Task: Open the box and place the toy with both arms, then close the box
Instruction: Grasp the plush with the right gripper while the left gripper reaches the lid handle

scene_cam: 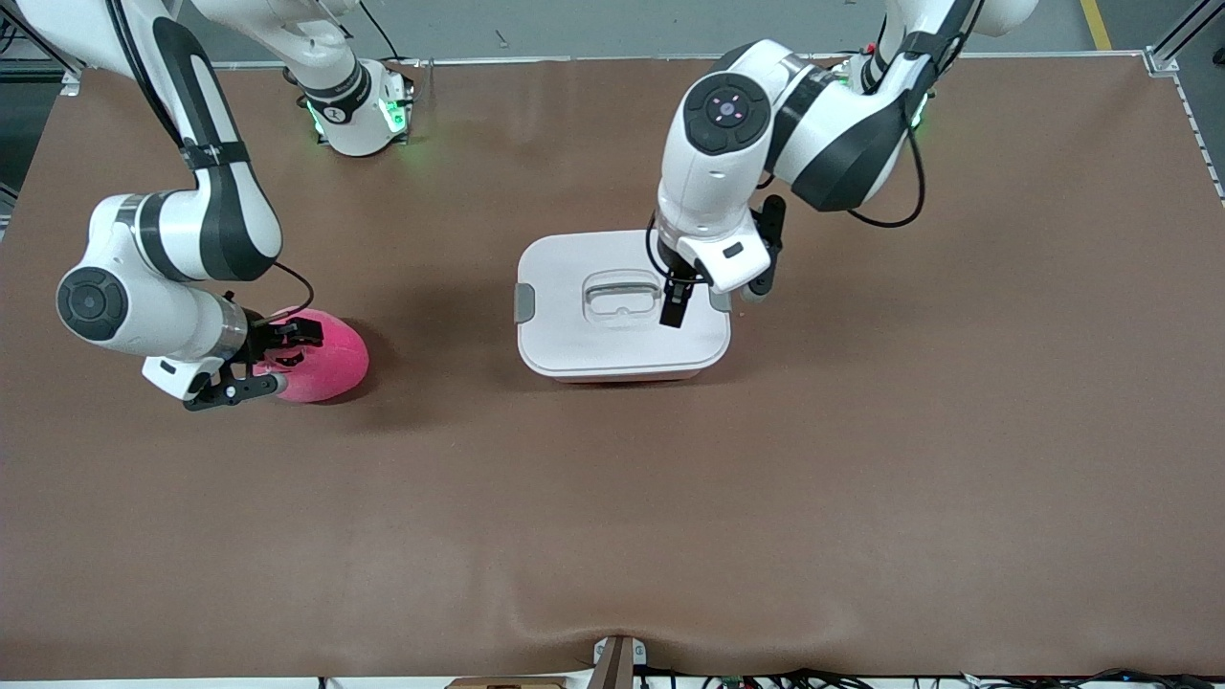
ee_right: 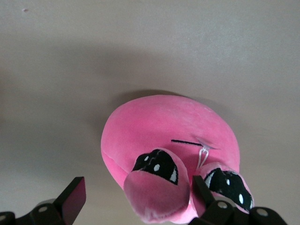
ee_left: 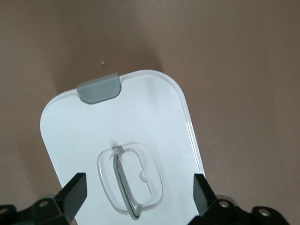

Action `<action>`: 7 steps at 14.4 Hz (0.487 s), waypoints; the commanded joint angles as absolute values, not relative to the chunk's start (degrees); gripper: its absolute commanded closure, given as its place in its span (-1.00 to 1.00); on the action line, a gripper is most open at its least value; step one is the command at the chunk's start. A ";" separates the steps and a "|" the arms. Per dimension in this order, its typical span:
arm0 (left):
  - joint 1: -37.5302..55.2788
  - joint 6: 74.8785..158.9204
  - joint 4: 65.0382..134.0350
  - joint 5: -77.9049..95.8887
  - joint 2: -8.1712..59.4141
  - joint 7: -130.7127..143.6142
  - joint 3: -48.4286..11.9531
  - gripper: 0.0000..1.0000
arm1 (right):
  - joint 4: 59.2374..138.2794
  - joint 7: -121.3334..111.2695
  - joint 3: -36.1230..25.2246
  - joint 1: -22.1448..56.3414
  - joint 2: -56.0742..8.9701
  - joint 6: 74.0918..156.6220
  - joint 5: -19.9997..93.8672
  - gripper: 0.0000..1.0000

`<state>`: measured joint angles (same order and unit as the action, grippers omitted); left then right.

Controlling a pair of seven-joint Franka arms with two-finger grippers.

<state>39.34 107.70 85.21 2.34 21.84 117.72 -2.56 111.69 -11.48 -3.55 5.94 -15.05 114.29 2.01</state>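
Box (scene_cam: pixel 574 330) sits mid-table on brown cloth (scene_cam: pixel 612 498), lid (ee_left: pixel 136 117) on, long axis running from one arm's end of the table to the other. Recessed handle (ee_left: pixel 129 180) at lid centre. One grey clip (ee_left: pixel 100 88) visible on the short side toward the right arm's end; clip at the other short side mostly hidden under the left arm's wrist.

Left gripper (scene_cam: pixel 676 308) hangs over lid, just beside the handle, fingers (ee_left: pixel 75 190) spread wide, straddling the handle in the left wrist view, gripping nothing.

Toy (scene_cam: pixel 321 356) lies on the cloth toward the right arm's end, well apart from box, slightly nearer the front camera. Eyes (ee_right: pixel 159 165) and snout (ee_right: pixel 157 194) point toward the right gripper, away from box.

Right gripper (scene_cam: pixel 258 359) raised over toy's face end, fingers (ee_right: pixel 72 199) spread on either side of the snout, not pinching. Contact with plush: cannot tell.
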 commanded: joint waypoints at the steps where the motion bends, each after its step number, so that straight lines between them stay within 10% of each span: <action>1: 40.78 109.07 83.67 3.34 23.81 120.93 -2.02 -1.00 | 111.80 -11.69 -3.78 6.24 -15.55 114.43 1.05 -1.00; 7: 43.59 112.85 83.67 3.16 27.07 129.71 -2.02 -1.00 | 113.02 -11.69 -3.87 5.98 -15.91 114.08 1.05 -1.00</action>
